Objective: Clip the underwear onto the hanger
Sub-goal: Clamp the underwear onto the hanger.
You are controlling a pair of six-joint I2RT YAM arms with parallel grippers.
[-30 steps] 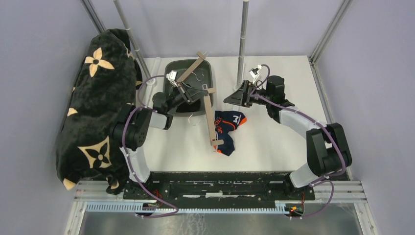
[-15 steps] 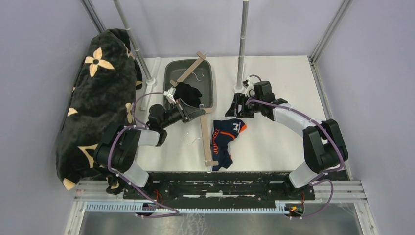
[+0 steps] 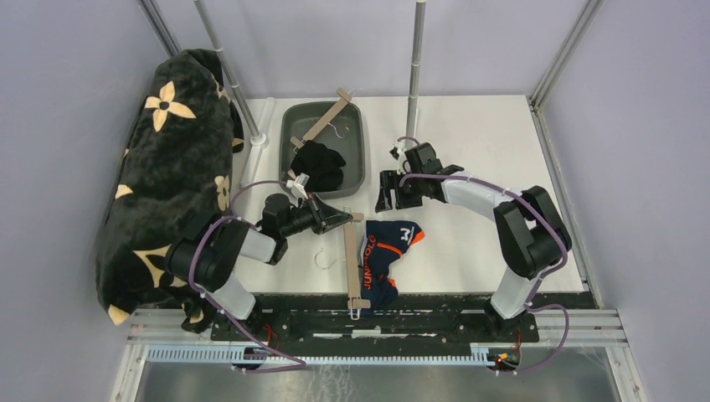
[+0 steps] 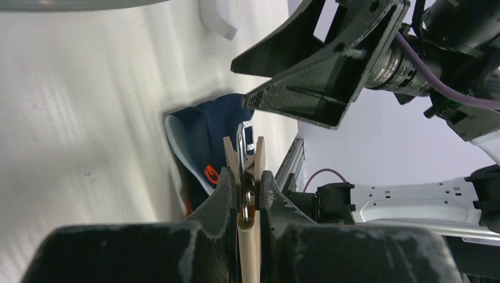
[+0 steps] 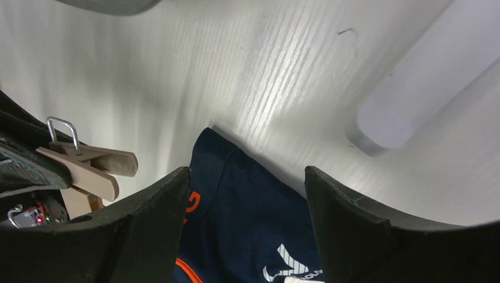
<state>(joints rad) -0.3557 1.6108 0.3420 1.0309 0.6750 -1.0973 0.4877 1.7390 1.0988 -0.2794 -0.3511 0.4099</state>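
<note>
The wooden hanger (image 3: 355,260) is held above the white table, its bar running toward the near edge, with a clip at each end. My left gripper (image 3: 342,219) is shut on the far end clip; in the left wrist view the pads (image 4: 227,197) squeeze the clip (image 4: 250,162). The navy underwear (image 3: 387,253) with orange trim lies crumpled just right of the bar. My right gripper (image 3: 390,193) hovers open over its far edge. In the right wrist view the navy underwear (image 5: 250,221) shows between the spread fingers (image 5: 159,218), and the clip (image 5: 88,165) sits at the left.
A grey bin (image 3: 293,126) at the back holds a black garment (image 3: 319,163) and another wooden hanger (image 3: 328,117). A black blanket with beige flowers (image 3: 163,176) drapes over the left side. Two metal poles (image 3: 413,75) rise behind.
My left arm has drawn the hanger away from the bin toward the near edge. The right gripper has moved down over the underwear, which shifted slightly nearer.
</note>
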